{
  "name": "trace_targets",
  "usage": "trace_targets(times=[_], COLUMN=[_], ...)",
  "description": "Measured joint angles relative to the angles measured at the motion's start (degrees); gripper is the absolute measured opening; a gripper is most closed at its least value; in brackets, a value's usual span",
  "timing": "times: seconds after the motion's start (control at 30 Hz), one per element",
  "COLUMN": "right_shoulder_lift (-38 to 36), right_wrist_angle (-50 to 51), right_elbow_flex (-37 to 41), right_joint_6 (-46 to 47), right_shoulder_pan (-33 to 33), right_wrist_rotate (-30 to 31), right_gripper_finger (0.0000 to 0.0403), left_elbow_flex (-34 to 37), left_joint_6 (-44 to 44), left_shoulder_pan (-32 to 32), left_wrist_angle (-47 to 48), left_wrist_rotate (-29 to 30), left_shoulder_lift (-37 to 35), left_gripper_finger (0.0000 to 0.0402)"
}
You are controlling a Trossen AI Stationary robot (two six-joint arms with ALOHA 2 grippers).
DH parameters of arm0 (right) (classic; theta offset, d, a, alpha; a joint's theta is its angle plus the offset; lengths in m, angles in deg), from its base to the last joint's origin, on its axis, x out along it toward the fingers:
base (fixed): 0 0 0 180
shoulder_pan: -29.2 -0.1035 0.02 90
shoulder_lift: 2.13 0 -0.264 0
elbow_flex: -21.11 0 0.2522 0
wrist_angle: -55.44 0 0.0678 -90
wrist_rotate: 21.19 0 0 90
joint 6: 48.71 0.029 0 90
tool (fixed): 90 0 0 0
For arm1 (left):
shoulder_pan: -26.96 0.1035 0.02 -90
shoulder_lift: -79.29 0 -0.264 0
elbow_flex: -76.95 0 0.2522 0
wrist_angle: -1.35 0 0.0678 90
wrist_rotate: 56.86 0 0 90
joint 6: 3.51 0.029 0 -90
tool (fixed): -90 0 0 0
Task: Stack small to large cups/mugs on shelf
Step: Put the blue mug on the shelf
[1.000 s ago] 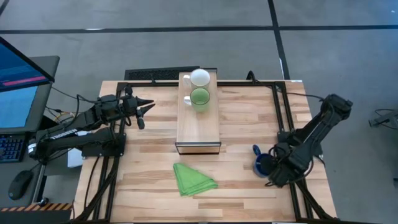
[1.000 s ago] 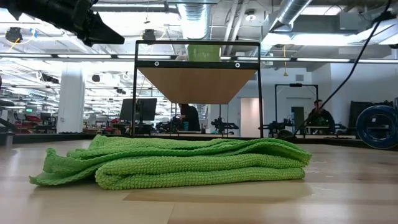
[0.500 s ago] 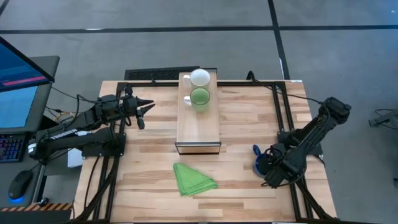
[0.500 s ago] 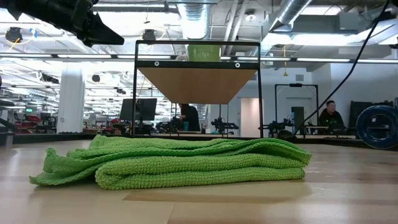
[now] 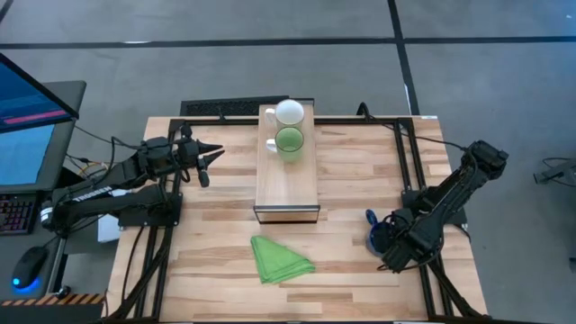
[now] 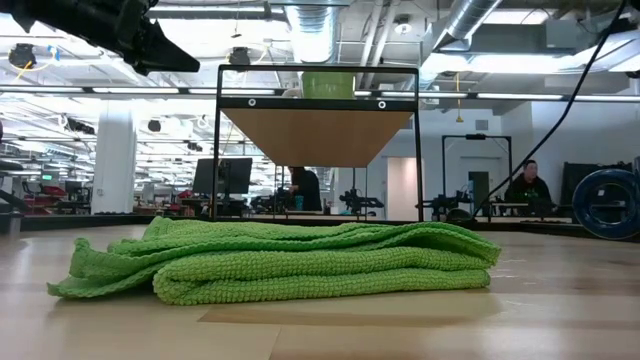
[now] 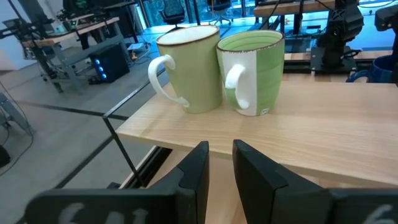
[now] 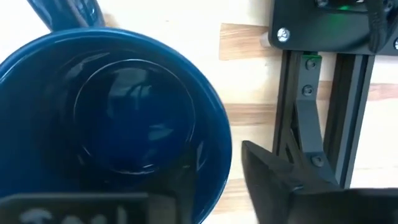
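The small white mug [image 5: 289,112] and the light green mug [image 5: 289,141] stand upright on the far end of the light-wood shelf [image 5: 288,184]; both also show in the left wrist view, the white mug [image 7: 189,68] and the green mug [image 7: 255,71]. The dark blue mug [image 5: 377,234] stands upright on the table at the right, its handle [image 8: 68,15] toward the far side. My right gripper [image 8: 214,180] is open and points down over the mug's rim, one finger inside and one outside its wall. My left gripper [image 7: 221,165] is slightly open and empty, left of the shelf.
A folded green cloth [image 5: 279,257] lies on the table in front of the shelf's dark open end, and it fills the low view [image 6: 280,260]. A black frame rail [image 8: 311,118] runs close beside the blue mug. Bare tabletop lies between shelf and mug.
My right gripper has gone down a little and toward the near edge over the dark blue mug, then has kept still. The mug has stayed in place.
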Motion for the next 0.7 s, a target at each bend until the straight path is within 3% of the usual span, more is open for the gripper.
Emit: trace_targets(times=[0.5, 0.7], right_shoulder_lift=[-0.15, -0.15], right_wrist_angle=[-0.10, 0.70], right_elbow_flex=[-0.02, -0.02], right_joint_6=[-0.43, -4.66], right_shoulder_pan=[0.02, 0.86], right_wrist_rotate=[0.53, 2.13], right_gripper_finger=[0.0027, 0.0025], left_elbow_flex=[0.00, 0.00], left_joint_6=[0.05, 0.07], left_shoulder_pan=[0.00, 0.00], left_wrist_angle=[1.71, 1.69], left_wrist_rotate=[-0.02, 0.00], left_shoulder_lift=[0.00, -0.02], left_gripper_finger=[0.0063, 0.0063])
